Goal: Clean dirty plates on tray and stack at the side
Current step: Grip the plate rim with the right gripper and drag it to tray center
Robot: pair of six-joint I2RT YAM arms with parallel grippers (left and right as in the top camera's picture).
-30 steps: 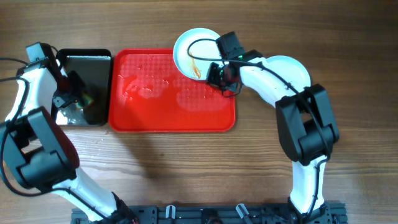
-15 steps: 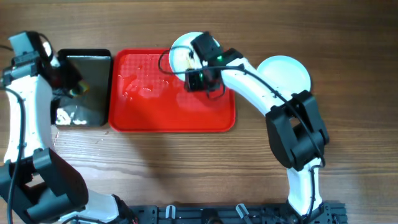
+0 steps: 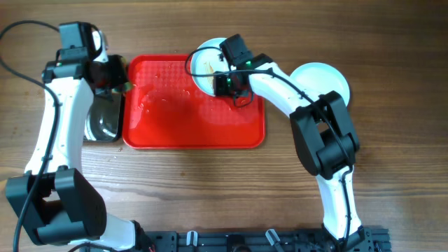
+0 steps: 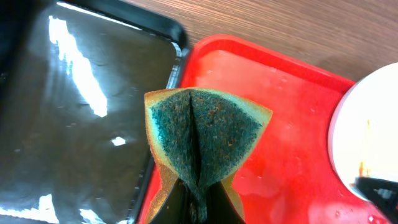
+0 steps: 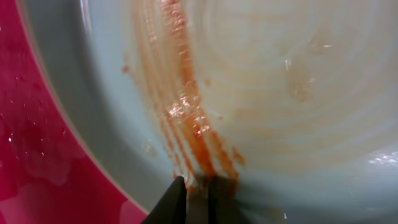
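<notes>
A dirty white plate [image 3: 206, 59] with an orange-brown sauce streak [image 5: 186, 106] sits at the top edge of the red tray [image 3: 189, 129], partly over its rim. My right gripper [image 3: 225, 82] is slightly open at this plate's near rim; in the right wrist view the gripper [image 5: 198, 190] is at the rim right at the streak's end. My left gripper [image 3: 119, 84] hovers at the tray's top left corner, shut on a folded green and yellow sponge [image 4: 205, 124]. A clean white plate [image 3: 323, 80] lies on the table to the right of the tray.
A black tray [image 3: 105, 119] with a shiny wet bottom stands against the red tray's left side. The red tray's surface shows wet patches [image 3: 164, 101]. The wooden table [image 3: 210, 189] extends in front of the trays.
The left arm swung up and right from over the black tray to the red tray's corner, sponge in its jaws. The right gripper moved left and opened slightly at the plate's rim.
</notes>
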